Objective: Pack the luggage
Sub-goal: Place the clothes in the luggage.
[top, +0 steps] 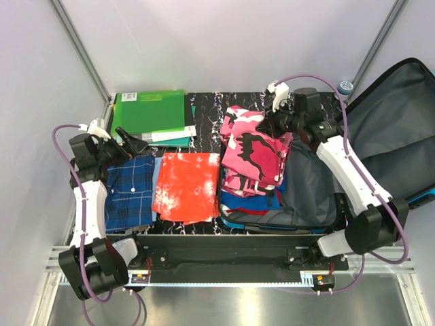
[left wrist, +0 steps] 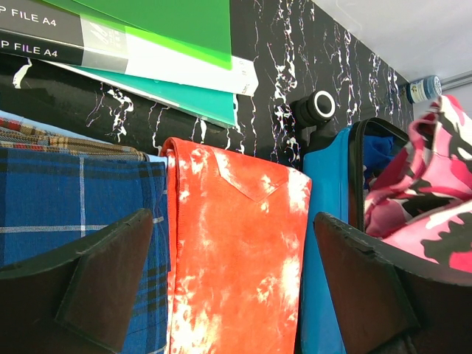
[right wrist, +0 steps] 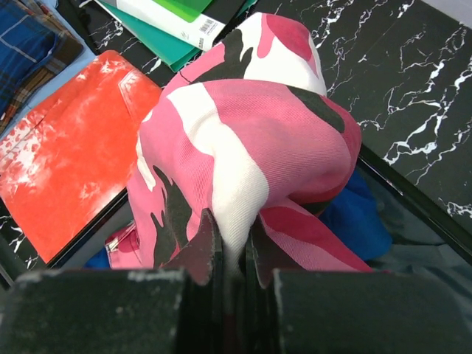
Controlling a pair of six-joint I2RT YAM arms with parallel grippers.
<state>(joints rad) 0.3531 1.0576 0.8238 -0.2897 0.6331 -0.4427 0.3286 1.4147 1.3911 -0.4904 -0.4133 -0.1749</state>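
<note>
Here the luggage (top: 311, 191) is seen lying open on the right, its lid tilted back. A pink camouflage garment (top: 253, 151) is pinched between the closed jaws of the right gripper (right wrist: 231, 254), over blue clothes (top: 255, 202) inside the case. The left gripper (top: 132, 140) is held wide open, empty, above a plaid shirt (top: 129, 191), beside an orange shirt (top: 187, 185)

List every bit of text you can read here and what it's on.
"FILE A4": grey label strip on the green folders, printed twice, left end cut off.
Barcode sticker on the folders: too small to read.
Blue round object label: blurred.
Luggage, pink camouflage garment: no text seen.
</note>
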